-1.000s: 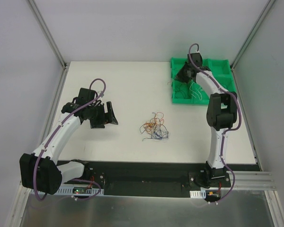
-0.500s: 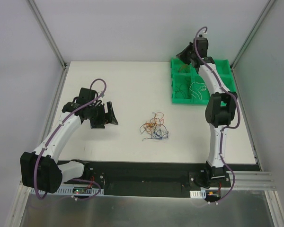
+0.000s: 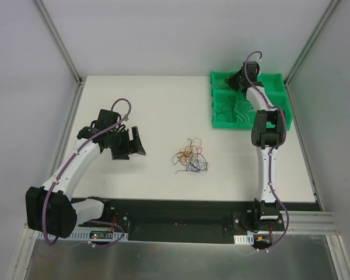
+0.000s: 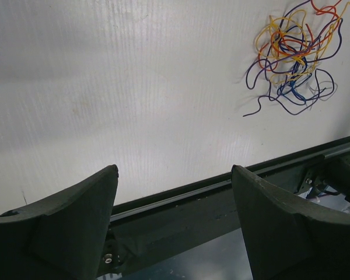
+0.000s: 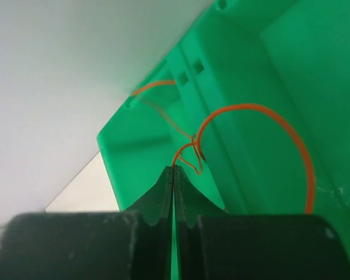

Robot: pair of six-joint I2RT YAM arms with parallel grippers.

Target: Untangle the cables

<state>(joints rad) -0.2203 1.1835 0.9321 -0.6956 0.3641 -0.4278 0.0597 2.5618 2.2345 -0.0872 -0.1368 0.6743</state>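
Right gripper [image 5: 173, 169] pinches a springy, probably featherlight orange wire [image 5: 251, 108] at its tips; left gripper [image 4: 175, 175] gapes wide, cable knot [image 4: 294, 55] well ahead. I'd grab a loose loop.

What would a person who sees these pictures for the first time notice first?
The small tangle of coloured wires lying near the middle of the white table stands out most. Next comes the bright green bin at the far right corner, where the right gripper is shut on an orange wire. The left gripper is open, left of the tangle.
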